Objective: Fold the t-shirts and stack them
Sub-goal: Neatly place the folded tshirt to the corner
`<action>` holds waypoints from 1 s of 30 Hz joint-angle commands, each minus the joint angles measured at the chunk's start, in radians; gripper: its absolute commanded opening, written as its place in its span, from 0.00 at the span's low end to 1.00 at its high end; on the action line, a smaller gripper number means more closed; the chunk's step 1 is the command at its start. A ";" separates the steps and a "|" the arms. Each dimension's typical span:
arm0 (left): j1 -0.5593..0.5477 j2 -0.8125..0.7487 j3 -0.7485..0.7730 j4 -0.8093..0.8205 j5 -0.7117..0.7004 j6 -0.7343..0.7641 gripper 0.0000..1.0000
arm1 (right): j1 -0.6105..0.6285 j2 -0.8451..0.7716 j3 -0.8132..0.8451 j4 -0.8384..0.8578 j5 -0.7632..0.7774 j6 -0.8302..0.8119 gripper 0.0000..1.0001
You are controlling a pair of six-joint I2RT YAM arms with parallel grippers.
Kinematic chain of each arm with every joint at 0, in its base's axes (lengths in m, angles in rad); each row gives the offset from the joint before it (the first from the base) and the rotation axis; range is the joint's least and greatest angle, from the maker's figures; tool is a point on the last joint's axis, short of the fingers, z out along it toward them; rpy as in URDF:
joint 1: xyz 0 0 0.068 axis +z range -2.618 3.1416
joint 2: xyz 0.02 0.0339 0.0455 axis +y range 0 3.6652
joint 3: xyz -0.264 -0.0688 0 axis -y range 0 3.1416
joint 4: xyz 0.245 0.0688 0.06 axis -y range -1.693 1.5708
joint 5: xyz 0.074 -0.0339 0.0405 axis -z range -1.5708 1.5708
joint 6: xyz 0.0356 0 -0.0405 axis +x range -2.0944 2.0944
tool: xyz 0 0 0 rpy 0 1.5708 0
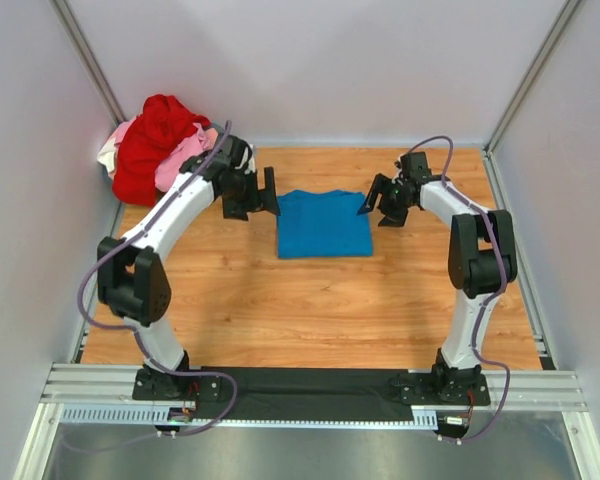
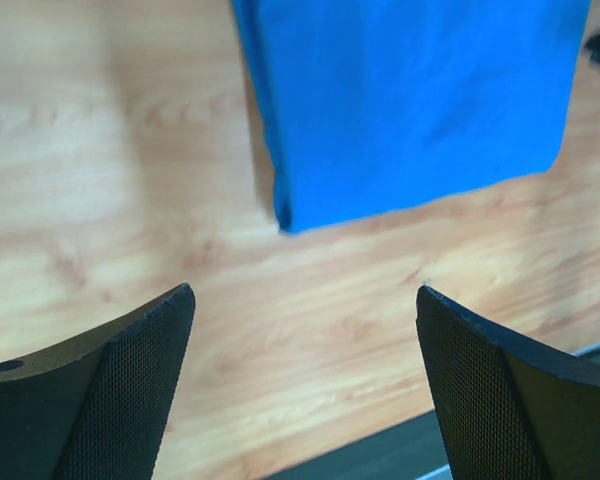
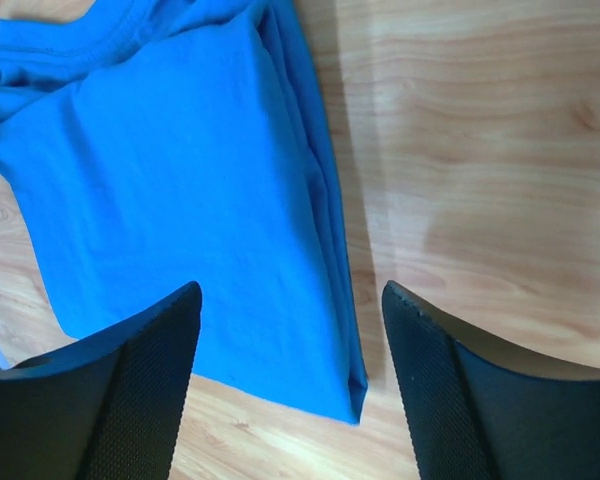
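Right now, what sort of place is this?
Likely a robot test cell: grey walls enclose a wooden table, the left arm and right arm stand on an aluminium rail, and a folded blue t-shirt lies between them.

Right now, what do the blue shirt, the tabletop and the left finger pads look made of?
Blue shirt: soft matte knit, likely cotton; stitched collar, limp folded edges. Tabletop: wood or wood-look laminate, light sheen; grain lines and knots. Left finger pads: black, finely dimpled mesh texture, probably rubber or plastic.
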 commanded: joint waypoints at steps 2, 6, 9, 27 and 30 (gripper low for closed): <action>-0.041 -0.214 -0.197 0.027 -0.111 0.028 0.97 | 0.007 0.086 0.036 0.097 -0.074 -0.002 0.70; -0.048 -0.439 -0.394 0.035 -0.179 0.013 0.97 | 0.017 0.148 0.055 0.130 -0.108 0.019 0.61; -0.050 -0.553 -0.461 0.023 -0.217 0.010 0.97 | 0.043 0.177 0.055 0.146 -0.115 0.030 0.45; -0.050 -0.980 -0.739 -0.024 -0.279 0.026 0.97 | -0.084 0.335 0.485 -0.178 0.164 -0.197 0.00; -0.050 -0.994 -0.727 -0.048 -0.289 0.048 0.97 | -0.125 0.405 0.613 -0.243 0.179 -0.237 0.00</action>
